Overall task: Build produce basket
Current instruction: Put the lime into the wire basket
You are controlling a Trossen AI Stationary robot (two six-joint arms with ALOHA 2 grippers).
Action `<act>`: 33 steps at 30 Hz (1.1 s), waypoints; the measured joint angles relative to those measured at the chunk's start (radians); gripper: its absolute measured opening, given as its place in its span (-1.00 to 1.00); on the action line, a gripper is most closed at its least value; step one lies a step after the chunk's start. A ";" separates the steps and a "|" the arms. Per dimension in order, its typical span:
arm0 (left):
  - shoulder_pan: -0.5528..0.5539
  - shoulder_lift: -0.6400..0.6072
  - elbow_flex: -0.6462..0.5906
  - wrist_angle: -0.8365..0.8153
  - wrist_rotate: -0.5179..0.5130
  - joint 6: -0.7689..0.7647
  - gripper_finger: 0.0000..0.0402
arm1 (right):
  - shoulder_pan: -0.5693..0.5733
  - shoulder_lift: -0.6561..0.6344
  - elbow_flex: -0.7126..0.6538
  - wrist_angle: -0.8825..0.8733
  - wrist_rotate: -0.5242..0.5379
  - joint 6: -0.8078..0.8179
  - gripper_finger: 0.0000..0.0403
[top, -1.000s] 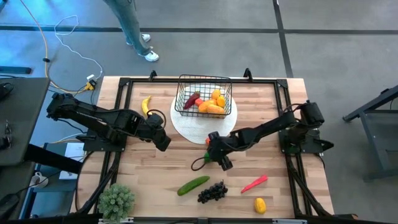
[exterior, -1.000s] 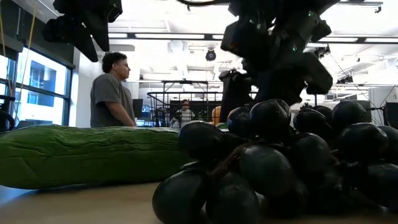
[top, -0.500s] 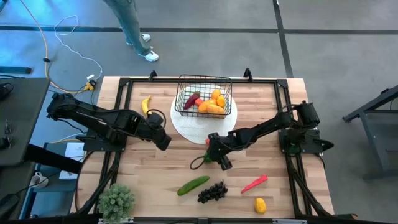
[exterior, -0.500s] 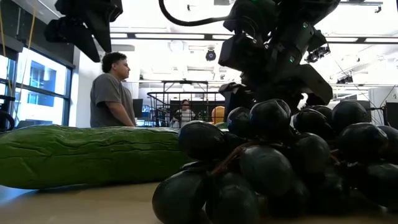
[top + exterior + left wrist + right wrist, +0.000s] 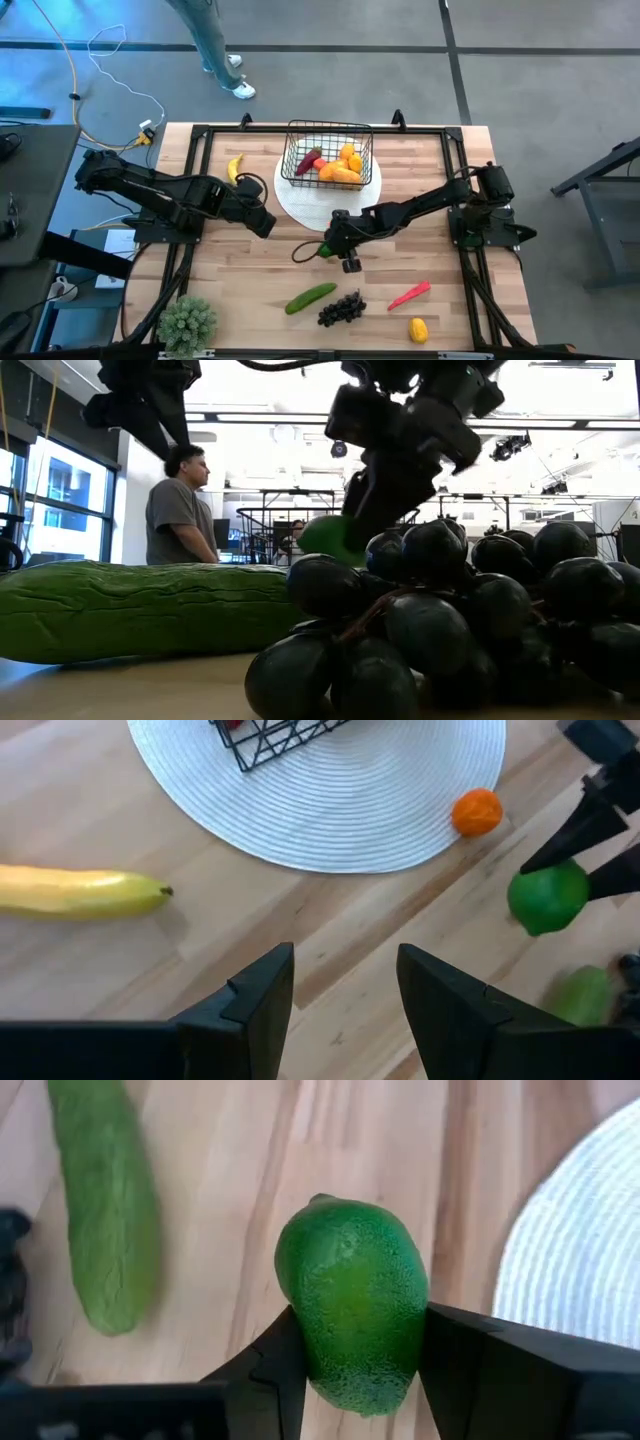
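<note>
The black wire basket (image 5: 327,155) stands on the white round plate (image 5: 300,205) at the table's far middle and holds several fruits. My right gripper (image 5: 326,250) is shut on a green lime-like fruit (image 5: 350,1305) near the table's middle, in front of the plate. My left gripper (image 5: 262,226) is open and empty left of the plate. A banana (image 5: 235,168) lies left of the basket. An orange (image 5: 476,811) rests at the plate's near edge. A cucumber (image 5: 310,297), dark grapes (image 5: 341,308), a red chili (image 5: 408,294) and a yellow fruit (image 5: 418,329) lie near the front edge. My right gripper pinches the green fruit's two opposite sides (image 5: 300,1330) between its two fingers (image 5: 470,1370). The fingers come slanting down from the table's right. The fruit's pointed end sticks out past the fingertips, and in the low view (image 5: 330,538) the fruit appears lifted clear of the table.
A green potted plant (image 5: 187,322) stands at the front left corner. A black frame runs along the table's edges (image 5: 200,140). A person (image 5: 178,505) stands in the room behind the table. Bare wood lies between the plate and the cucumber.
My right gripper has gone a little toward the table's left and has turned. The green fruit, hidden under the gripper before, now shows between its fingers and stands higher in the low view.
</note>
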 joint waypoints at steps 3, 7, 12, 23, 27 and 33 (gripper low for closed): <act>0.026 0.000 0.000 0.000 0.019 0.048 -0.15 | -0.001 0.000 0.030 -0.020 0.033 0.052 -0.40; 0.066 0.000 0.000 0.000 0.022 0.102 -0.15 | -0.003 0.000 0.073 -0.036 0.084 0.122 -0.40; 0.125 0.000 0.000 0.000 0.066 0.218 -0.12 | -0.026 0.000 0.144 -0.103 0.163 0.192 -0.40; 0.273 0.000 0.000 -0.001 0.103 0.394 0.17 | -0.145 -0.001 0.280 -0.192 0.262 0.286 -0.40; 0.317 0.000 0.000 -0.001 0.103 0.426 0.19 | -0.202 -0.001 0.319 -0.242 0.300 0.285 -0.40; 0.389 0.000 0.000 -0.001 0.103 0.428 0.19 | -0.300 -0.002 0.368 -0.305 0.303 0.274 -0.40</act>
